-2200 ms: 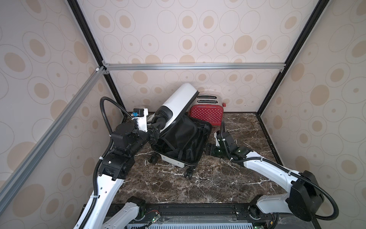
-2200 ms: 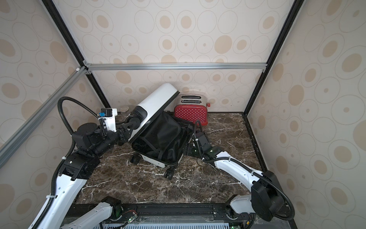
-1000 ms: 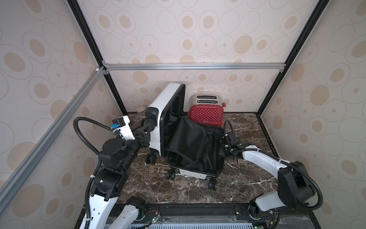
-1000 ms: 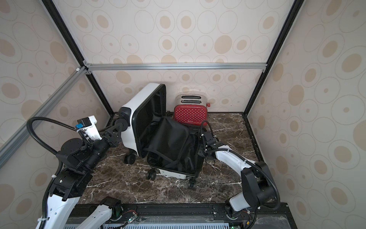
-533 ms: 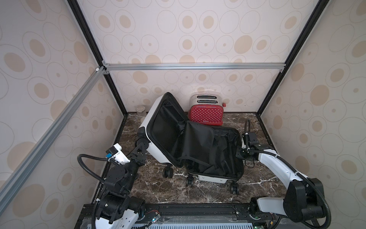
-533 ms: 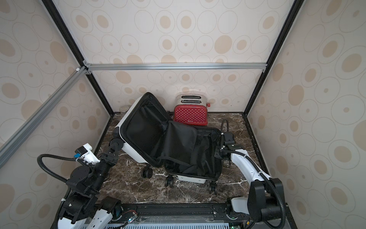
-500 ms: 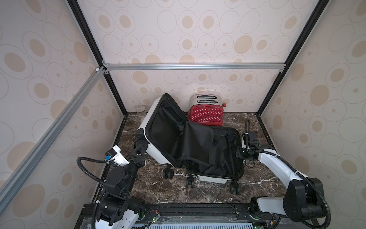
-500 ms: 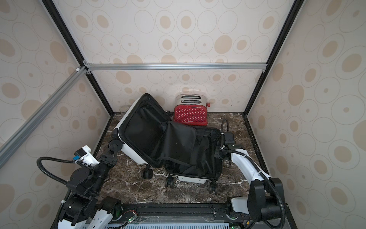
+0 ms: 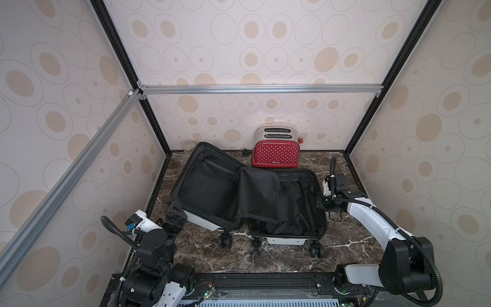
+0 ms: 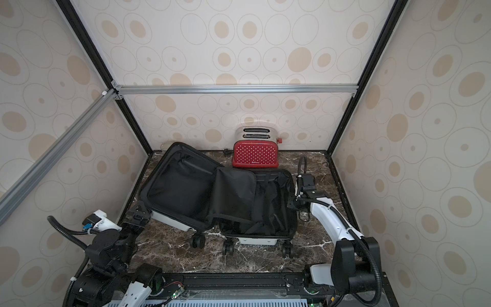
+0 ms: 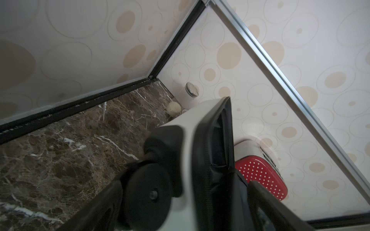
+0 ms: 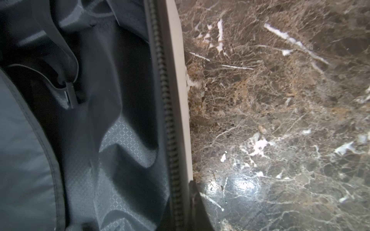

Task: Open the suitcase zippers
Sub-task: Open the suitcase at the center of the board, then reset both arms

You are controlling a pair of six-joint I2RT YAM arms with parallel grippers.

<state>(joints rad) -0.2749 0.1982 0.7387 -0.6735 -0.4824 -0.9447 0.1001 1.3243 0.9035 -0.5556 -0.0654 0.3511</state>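
Flagging lid drop | left claw (image 9: 174,210) wide open astride case (image 9: 283,240) corner, gripping nothing | right claw (image 9: 320,204) closed at rim, hold unconfirmed | tilted half unsupported

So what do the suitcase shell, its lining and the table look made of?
Suitcase shell: likely hard white plastic; smooth, and it holds its form lying open. Lining: thin black fabric, probably synthetic; it creases and shows a fine diamond weave. Table: dark brown marble or a marble look, polished; white veins and a light's glare.

left tool (image 9: 175,214) spread, right tool (image 9: 321,204) seemingly closed
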